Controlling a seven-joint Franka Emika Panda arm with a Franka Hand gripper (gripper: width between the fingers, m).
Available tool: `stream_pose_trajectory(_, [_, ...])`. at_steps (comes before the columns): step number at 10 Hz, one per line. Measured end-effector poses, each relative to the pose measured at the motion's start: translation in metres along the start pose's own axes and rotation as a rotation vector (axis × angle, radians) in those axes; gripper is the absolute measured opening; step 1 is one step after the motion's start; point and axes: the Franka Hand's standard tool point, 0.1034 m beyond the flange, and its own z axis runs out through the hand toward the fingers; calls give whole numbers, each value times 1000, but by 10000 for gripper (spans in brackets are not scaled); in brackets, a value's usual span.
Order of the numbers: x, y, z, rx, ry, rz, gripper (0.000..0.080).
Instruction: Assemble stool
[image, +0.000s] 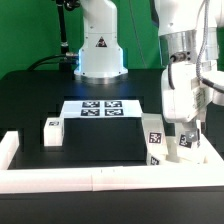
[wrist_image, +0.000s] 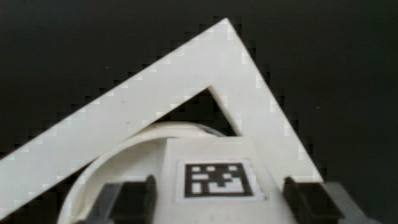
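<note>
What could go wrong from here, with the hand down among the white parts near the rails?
The hand flanks a tagged leg closely. It has a grip, but the leg might slip or tip when lifted.
A second leg stands just beside it in the exterior view, and the hand might knock it over.
The border rails meet in a corner nearby, where a carried leg could catch.

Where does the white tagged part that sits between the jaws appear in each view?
Exterior view: the tagged part is low at the exterior view's right, under the gripper, close to the rail corner.
Wrist view: the tagged part sits between the two jaws, with the rail corner beyond it.
Shared landmark: the rail corner where the white rails meet.
</note>
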Motion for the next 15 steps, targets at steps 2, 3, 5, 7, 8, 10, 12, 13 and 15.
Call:
stream_pose_trajectory(2, [0, 0, 0, 2, -2, -2, 337])
stream_pose_trajectory(3, [0, 1, 0, 1, -1, -22, 337])
stream_pose_trajectory(5, [-2, 3, -7, -58, -7, -163, 514])
stream_pose_trajectory(7, [-6, -4, -21, -92, -38, -430, 642])
stream_pose_trajectory(8, [-9, -3, -24, -115, -51, -547, 642])
stream_pose_trajectory(10, [-6, -7, -23, -50, -41, -649, 649])
stream_pose_trajectory(12, [-4, -6, -22, -58, -45, -778, 649])
stream_pose_trajectory(13, [-6, -3, -23, -73, -38, -860, 649])
stream_pose_trajectory(15, [-16, 0, -30, -116, -16, -1096, 649])
